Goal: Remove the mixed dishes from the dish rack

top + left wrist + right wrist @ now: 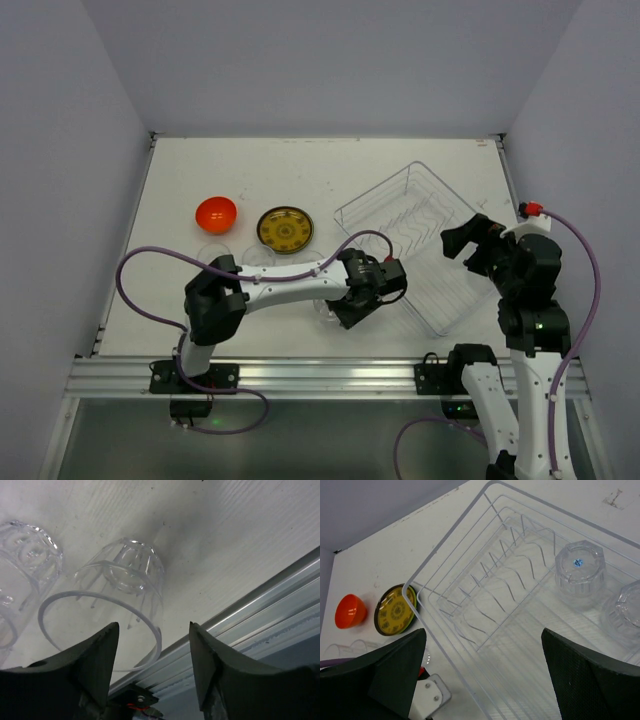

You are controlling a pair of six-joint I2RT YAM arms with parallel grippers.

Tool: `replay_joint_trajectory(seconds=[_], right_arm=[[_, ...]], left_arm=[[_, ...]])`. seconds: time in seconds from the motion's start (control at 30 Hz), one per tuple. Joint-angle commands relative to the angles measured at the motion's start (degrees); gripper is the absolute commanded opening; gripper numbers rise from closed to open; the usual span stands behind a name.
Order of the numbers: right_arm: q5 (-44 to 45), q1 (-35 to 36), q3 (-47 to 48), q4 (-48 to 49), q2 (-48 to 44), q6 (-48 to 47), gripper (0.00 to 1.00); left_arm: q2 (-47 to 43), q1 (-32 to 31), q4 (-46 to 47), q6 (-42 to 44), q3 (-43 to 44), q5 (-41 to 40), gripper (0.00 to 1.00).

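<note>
Left wrist: left gripper (152, 630) parted over clear cup (127, 575), seemingly not touching.

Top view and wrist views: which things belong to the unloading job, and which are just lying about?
Job:
- dish rack
- cups in the rack
- cups on the table, by the left pincer
- orange bowl
- patterned plate

Lying about:
- purple cable
- aluminium rail at the near edge
</note>
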Motion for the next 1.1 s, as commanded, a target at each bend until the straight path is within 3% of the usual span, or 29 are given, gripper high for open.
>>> replay_joint_trajectory(seconds=[0.0, 0.07, 0.1, 0.13, 0.3, 0.47, 0.5, 0.6, 0.7, 0.8, 1.07], right_arm=[[2.21, 0.17, 0.35, -0.33, 1.30, -0.75, 0.99], [3.09, 0.17, 0.26, -0.33, 2.00, -0.66, 0.99], [3.18, 0.17, 0.18, -0.42, 2.35, -0.49, 0.99], [3.53, 0.17, 0.09, -0.33, 3.23, -0.31, 0.99], [8.35, 0.09, 0.53, 0.54, 7.45, 0.39, 0.99], [17.94, 0.08, 2.02, 2.39, 14.63, 5.14, 0.99], [19.08, 0.00, 3.07, 2.74, 16.23, 5.31, 0.99], [23.65, -0.09, 6.14, 2.74, 24.48, 5.75, 0.99], [22.35, -0.70, 9.40, 2.74, 32.48, 6.37, 0.99], [25.15, -0.88, 12.47, 2.31, 39.15, 6.63, 0.99], [30.07, -0.88, 17.49, -0.07, 48.49, 7.16, 0.99]], left_arm=[[-1.56, -0.25, -2.83, 0.88, 4.05, -1.72, 0.66], [-3.93, -0.34, -1.87, 0.87, 5.28, -1.99, 0.78], [-4.90, -0.43, -1.17, 1.05, 5.72, -1.64, 0.98], [-6.91, -0.43, -0.12, 1.22, 6.25, -1.55, 1.00], [-13.77, -0.61, 4.54, 1.40, 7.75, -4.70, 1.00], [-26.86, 1.23, 13.42, -2.55, -1.46, -21.29, 1.00], [-28.62, 2.46, 15.34, -3.08, -3.31, -21.76, 1.00], [-35.13, 15.16, 16.67, -5.54, -9.20, -22.91, 1.00], [-45.73, 24.49, 20.10, -5.28, -16.14, -23.35, 1.00], [-50.95, 29.78, 21.16, -3.44, -21.33, -24.05, 1.00], [-58.95, 31.21, 23.97, 1.14, -33.03, -22.21, 1.00]])
